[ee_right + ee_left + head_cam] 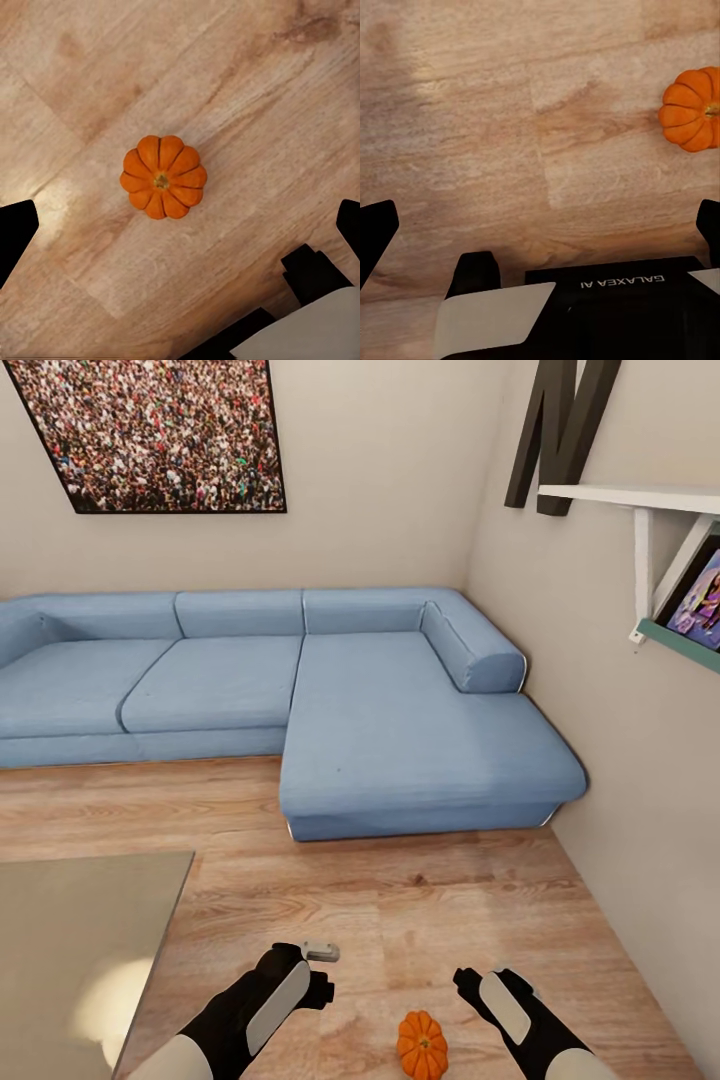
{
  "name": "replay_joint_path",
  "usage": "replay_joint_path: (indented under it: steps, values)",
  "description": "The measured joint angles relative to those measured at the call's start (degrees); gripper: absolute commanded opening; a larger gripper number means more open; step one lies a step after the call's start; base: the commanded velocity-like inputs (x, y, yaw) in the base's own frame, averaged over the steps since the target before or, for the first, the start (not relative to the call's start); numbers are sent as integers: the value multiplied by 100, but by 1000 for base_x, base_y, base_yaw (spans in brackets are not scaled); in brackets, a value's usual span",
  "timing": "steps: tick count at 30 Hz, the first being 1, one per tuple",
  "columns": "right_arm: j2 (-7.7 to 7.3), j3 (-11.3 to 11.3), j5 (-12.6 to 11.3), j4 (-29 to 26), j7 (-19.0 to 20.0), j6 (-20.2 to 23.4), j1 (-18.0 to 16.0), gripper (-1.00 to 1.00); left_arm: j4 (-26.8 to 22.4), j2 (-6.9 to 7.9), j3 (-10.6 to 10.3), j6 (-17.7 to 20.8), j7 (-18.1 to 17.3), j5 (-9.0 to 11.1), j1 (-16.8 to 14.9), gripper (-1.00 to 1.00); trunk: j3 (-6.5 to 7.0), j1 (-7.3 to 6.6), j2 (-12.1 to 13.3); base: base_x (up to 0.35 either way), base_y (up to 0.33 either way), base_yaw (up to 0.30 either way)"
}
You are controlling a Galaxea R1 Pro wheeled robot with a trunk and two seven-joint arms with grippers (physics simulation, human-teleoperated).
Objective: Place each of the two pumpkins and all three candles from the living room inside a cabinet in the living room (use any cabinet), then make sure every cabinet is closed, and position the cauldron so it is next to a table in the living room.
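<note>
Head view: pumpkin (422, 1045) sits on wood floor (400, 900) between both arms, near the frame's lower edge. Right gripper (180, 217) hangs above it, jaws spread; left gripper (540, 217) jaws also spread, pumpkin off to one side. Risk: round ribbed body may roll if the jaws close off-centre. Fingertips are cropped in both wrist views.

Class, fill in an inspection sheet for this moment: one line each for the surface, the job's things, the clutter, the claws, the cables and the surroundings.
Surface: wooden plank floor, bare around the pumpkin.
Job's things: one pumpkin standing on the floor between the two arms, stem up in the right wrist view.
Clutter: nothing seen.
Claws: left claw and right claw both open, holding nothing, above the floor.
Cables: nothing seen.
Surroundings: blue corner sofa ahead, glass table at left, crowd picture on the wall, white shelf at right.
</note>
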Motion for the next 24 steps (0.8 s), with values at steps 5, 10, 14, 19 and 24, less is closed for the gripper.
replay_joint_path:
  steps: [5,10,14,19,24]
  values:
    - [1,3,1,7,12,-11,0,100,0,0,0,0,6,0,0,100,0,0,0,3,3,0]
    - [-14,4,2,18,15,-26,0,100,0,0,1,-1,9,0,0,100,0,0,0,0,81,0]
    - [-22,3,3,27,22,-38,0,100,-32,3,2,-7,13,0,0,100,0,0,0,0,29,0]
    - [-27,2,3,45,53,-59,0,100,-64,10,39,-8,17,0,0,100,0,0,0,0,5,0]
    - [-27,3,-21,58,65,-307,0,100,-148,17,101,-9,4,0,0,100,0,0,0,0,0,0]
